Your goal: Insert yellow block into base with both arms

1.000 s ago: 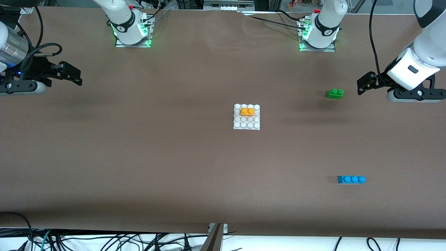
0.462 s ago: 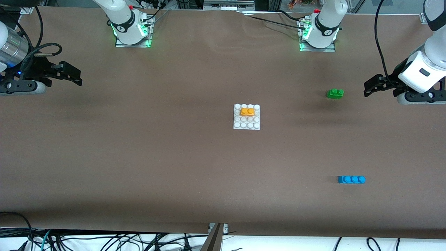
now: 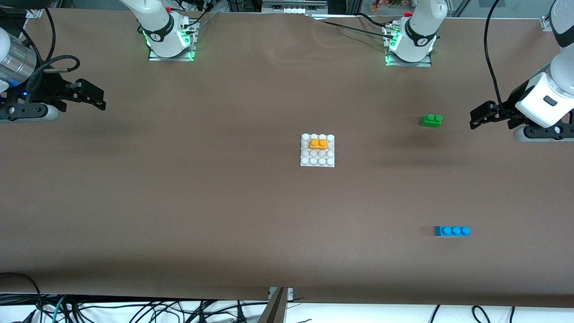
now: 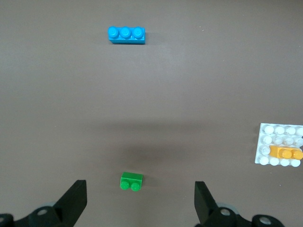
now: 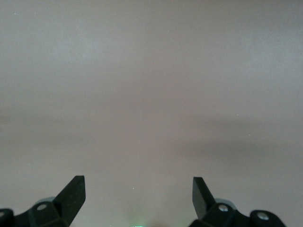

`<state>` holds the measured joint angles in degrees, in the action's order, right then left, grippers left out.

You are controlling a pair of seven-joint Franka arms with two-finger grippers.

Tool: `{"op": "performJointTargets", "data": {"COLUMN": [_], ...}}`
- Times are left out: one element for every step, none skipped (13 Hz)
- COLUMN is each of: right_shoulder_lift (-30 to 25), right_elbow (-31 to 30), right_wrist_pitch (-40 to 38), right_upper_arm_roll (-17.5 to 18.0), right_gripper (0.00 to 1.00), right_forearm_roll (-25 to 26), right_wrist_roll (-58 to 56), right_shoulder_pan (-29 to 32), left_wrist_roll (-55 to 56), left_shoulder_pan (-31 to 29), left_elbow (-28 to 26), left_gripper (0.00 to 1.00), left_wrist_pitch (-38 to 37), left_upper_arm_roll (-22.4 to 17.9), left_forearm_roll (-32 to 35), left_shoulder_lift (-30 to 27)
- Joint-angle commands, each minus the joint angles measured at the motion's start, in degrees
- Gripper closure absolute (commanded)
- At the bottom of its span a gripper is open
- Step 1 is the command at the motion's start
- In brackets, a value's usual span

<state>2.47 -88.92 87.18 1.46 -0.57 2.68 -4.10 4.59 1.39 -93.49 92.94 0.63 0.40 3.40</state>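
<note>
the yellow block [image 3: 318,143] sits pressed on the base [image 3: 317,161], in the stud rows toward the robots' edge, mid-table. the left gripper [image 3: 479,118] hangs spread wide and empty over the left arm's end of the table, near the green two-stud brick [image 3: 431,120]. the blue three-stud brick [image 3: 452,230] lies nearer the front edge. the right gripper [image 3: 95,98] waits, spread and empty, over bare brown table [image 3: 179,202] at the right arm's end.

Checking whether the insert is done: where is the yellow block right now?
In the front view the yellow block sits on the white base at mid-table, in its second stud row from the robots; both pincers are away at the table's ends.
</note>
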Motion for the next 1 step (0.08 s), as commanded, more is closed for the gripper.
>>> {"op": "performJointTargets", "data": {"right_shoulder_lift": [-0.10], "right_elbow": [0.95], "right_wrist_pitch": [-0.96], "right_upper_arm_roll": [0.12], "right_gripper": [0.00], "right_forearm_roll": [0.13], "right_wrist_roll": [0.75], "right_shoulder_pan": [-0.03], "left_wrist_roll": [-1.25], "left_shoulder_pan": [-1.13], "left_elbow": [2.61], "left_gripper": [0.00], "left_wrist_pitch": [-3.11], "left_upper_arm_roll": [-0.19], "left_forearm_roll": [-1.11], "left_shoulder_lift": [1.78]}}
